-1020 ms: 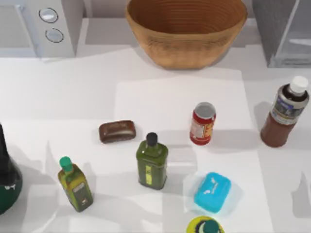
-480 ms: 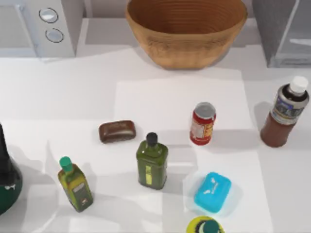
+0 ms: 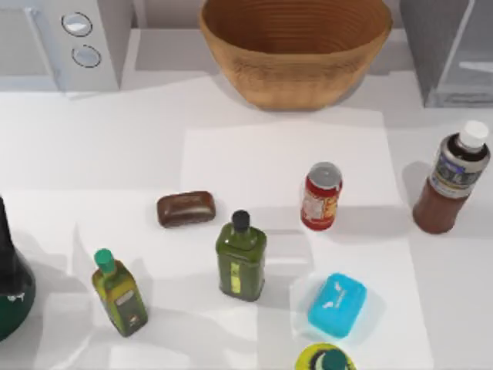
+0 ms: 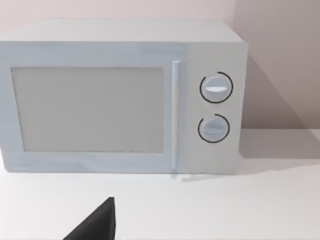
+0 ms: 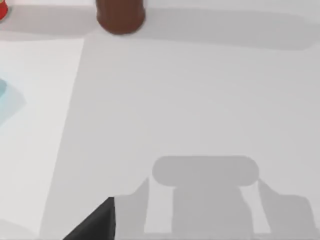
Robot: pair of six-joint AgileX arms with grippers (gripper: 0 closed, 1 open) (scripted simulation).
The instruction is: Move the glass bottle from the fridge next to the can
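Your glass bottle (image 3: 452, 179) stands upright on the desk (image 3: 115, 146) at the right side, just in front of the fridge (image 3: 451, 46) at the far right corner, and apart from the can (image 3: 321, 196), which stands upright to its left near the desk's middle; bare desk lies between the two. In the right wrist view you see the bottle's reddish-brown base (image 5: 120, 15) at the far end of an open stretch of desk, well apart from the camera, with a sliver of the red can (image 5: 2, 9) farther off to its side and a dark wedge of the arm's own hardware at the frame's lower edge; whether the right gripper is released or clenched you cannot tell. The left wrist view faces the white microwave (image 4: 122, 97) with its two round knobs, at the far left corner of the desk; the left gripper's state likewise cannot be told. Other items on your desk: a wicker basket (image 3: 296, 46) far centre; a brown bar (image 3: 186, 208) left of the can; an olive-green black-capped bottle (image 3: 241, 257) near of it; a green-capped yellowish bottle (image 3: 119, 293) near left; a blue soap-like block (image 3: 337, 305) near of the can; a dark green rounded vessel (image 3: 11, 285) at the left edge; a yellow-rimmed item (image 3: 326, 358) at the near edge.
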